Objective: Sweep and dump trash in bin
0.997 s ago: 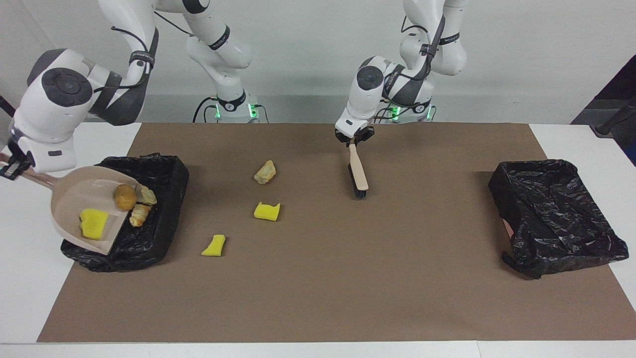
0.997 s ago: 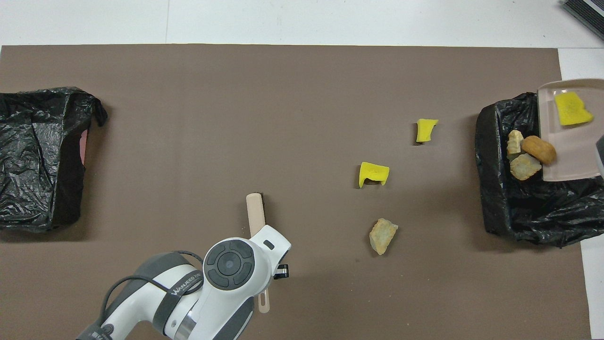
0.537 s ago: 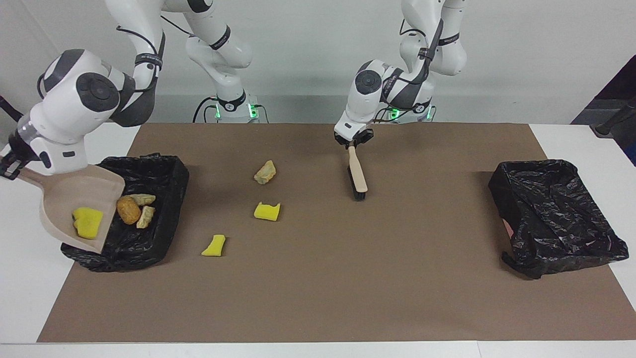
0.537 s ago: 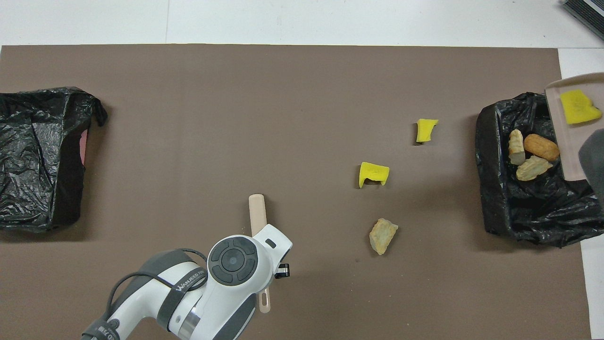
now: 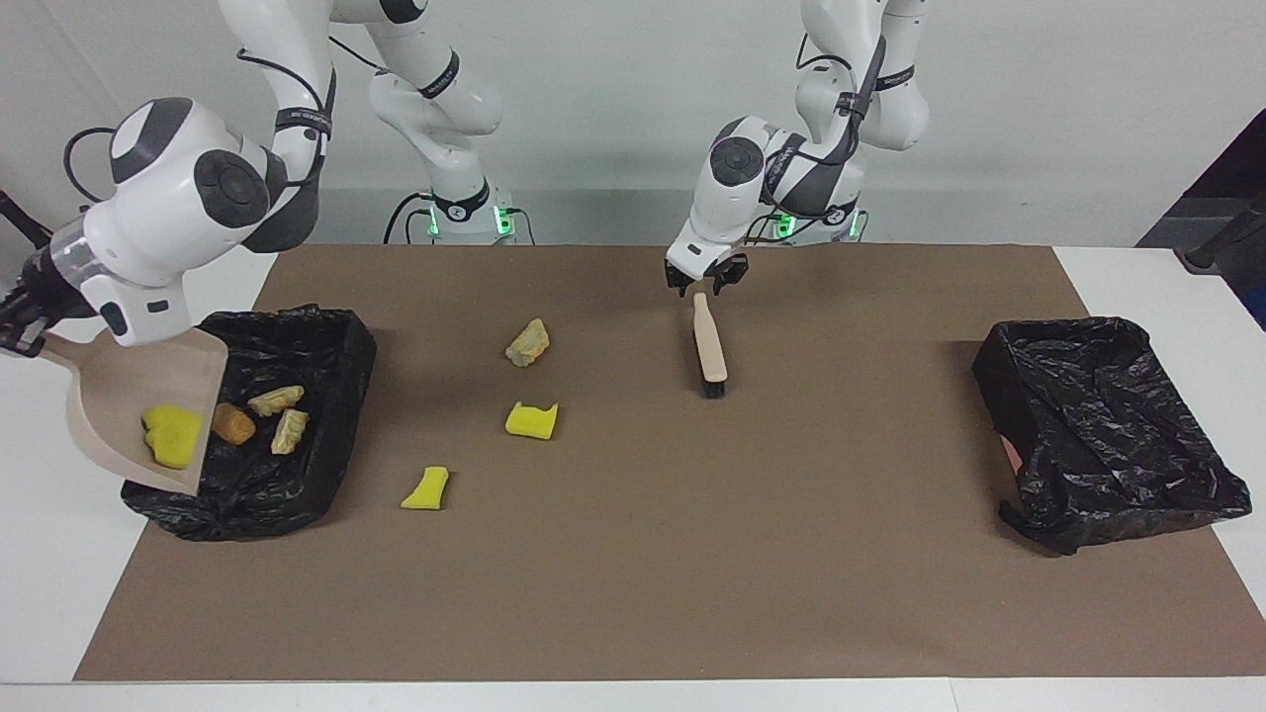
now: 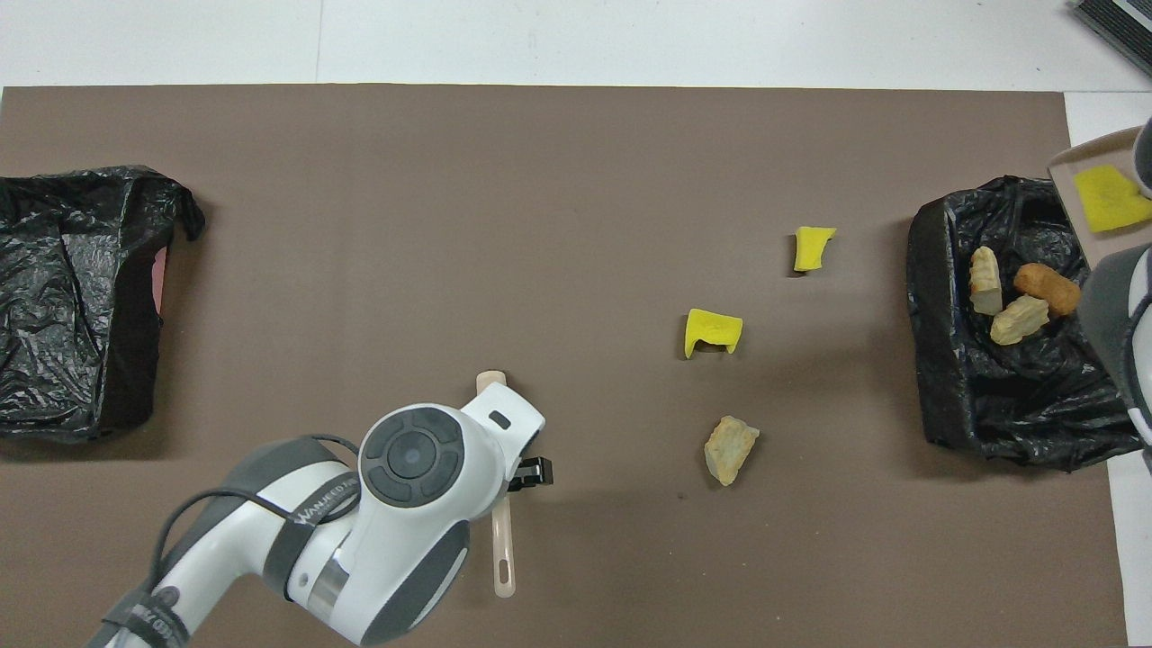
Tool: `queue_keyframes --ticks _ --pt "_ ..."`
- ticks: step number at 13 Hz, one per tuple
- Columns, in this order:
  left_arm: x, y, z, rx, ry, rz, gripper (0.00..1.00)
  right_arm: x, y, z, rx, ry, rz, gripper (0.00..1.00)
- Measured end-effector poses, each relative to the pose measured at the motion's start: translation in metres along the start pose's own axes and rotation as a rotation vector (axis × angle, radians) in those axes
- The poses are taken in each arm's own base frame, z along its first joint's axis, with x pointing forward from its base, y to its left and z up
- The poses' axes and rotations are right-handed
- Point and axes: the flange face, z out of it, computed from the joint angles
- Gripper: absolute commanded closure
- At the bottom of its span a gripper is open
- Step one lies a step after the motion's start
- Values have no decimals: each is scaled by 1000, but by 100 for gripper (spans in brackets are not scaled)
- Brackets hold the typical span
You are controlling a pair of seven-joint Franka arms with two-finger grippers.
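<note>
The right gripper (image 5: pixel 18 324) is seen at the edge of the facing view, at mid-height, clamped on the handle of the beige plastic dustpan (image 5: pixel 119 386); the pan is tipped, its lip hanging over the rim of the black bag-lined bin (image 5: pixel 331 331) at the right arm's end of the brown mat (image 5: pixel 692 574). One bright yellow spongy chunk (image 5: pixel 170 435) is lodged in the pan just short of the lip; three tan-to-orange crusty lumps (image 5: pixel 275 400) are lying in the bin beside it.

The left gripper (image 5: pixel 706 281) is found at the upper middle of the frame, fingers spread wide and gripping nothing, just above the handle end of the beige wooden brush (image 5: pixel 708 346); the brush lies flat on the mat, bristles toward the frame's lower edge.

Three bits are left out on the mat, between brush and bin: a tan crusty piece (image 5: pixel 527 342), a notched yellow sponge piece (image 5: pixel 531 419) below it, and a yellow wedge (image 5: pixel 426 489) lower again, nearest the bin. A second black-lined bin (image 5: pixel 1098 415) sits unused at the left arm's end.

The dumping step is judged half done; a steeper tilt is called for to shed the stuck chunk; then the pan must be set down and the brush gripped for a further sweep.
</note>
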Motion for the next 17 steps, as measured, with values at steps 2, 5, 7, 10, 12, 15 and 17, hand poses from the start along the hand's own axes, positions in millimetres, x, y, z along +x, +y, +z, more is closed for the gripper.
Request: queue_keyframes --ticks 2,5,7,10,12,15,17 --pt "38 -32 -36 -13 32 25 0 2 6 -15 -30 -45 -27 100" --pt "74 -98 -76 -16 27 97 0 10 13 -44 -101 -104 -73 100" --pt "89 -139 -98 -22 29 134 0 12 12 -54 -114 -108 -80 100" --pt "103 -180 -108 -22 37 184 0 11 7 -53 -110 -109 -70 100" --pt "112 -208 -130 21 52 224 0 11 3 -50 -85 -109 -14 100" --pt "120 -230 -178 41 104 235 0 15 -3 -44 -34 -97 71 100" --pt "118 -229 -206 40 134 238 0 15 -6 -44 -28 -88 98 100"
